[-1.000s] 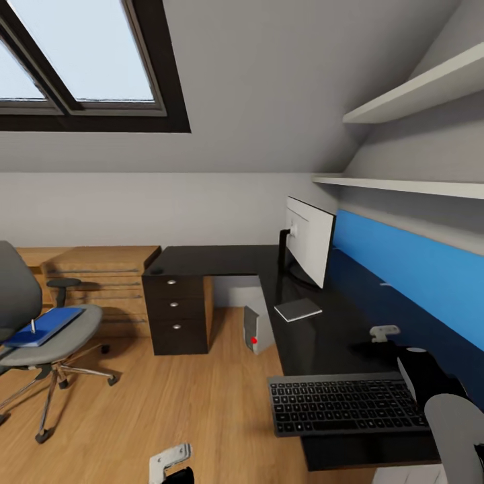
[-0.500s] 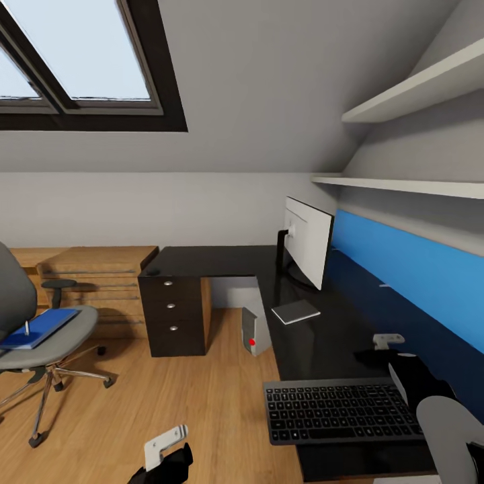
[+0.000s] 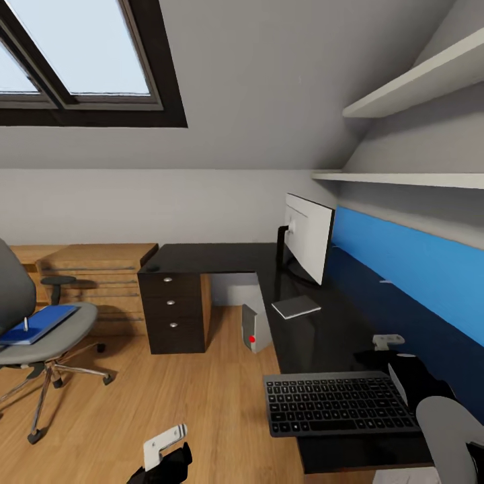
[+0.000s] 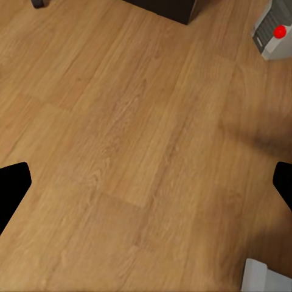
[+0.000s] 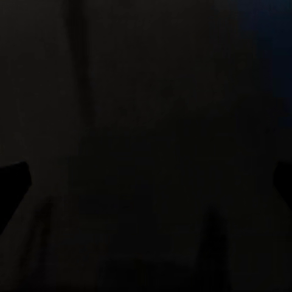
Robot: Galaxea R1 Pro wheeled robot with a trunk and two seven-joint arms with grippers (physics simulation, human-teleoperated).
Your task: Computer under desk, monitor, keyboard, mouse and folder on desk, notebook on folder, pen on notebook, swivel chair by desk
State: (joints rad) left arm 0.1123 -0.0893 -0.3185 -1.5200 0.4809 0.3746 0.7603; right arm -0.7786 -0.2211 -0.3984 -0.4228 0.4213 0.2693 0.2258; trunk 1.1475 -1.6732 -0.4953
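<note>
Head view: black L-shaped desk [image 3: 222, 259] carries the monitor [image 3: 308, 236] upright near the blue wall panel [image 3: 410, 269], a notebook [image 3: 296, 307] flat just in front of it, and the keyboard [image 3: 339, 404] at the near edge. Computer [image 3: 255, 329] stands on the floor under the desk. Chair [image 3: 40, 336] sits well apart, holding the blue folder [image 3: 37, 324] with a pen [image 3: 25, 325] on it. Left gripper [image 4: 146, 188] hangs over bare wood floor [image 4: 121, 152], fingers spread wide. Right gripper [image 3: 388, 341] rests beside the keyboard; finger state cannot be told.

I see a skylight [image 3: 81, 60] in the sloped ceiling. Two wall shelves [image 3: 417, 87] hang above a blue panel [image 3: 417, 269]. A wooden dresser [image 3: 94, 282] stands on the wood floor [image 3: 188, 403].
</note>
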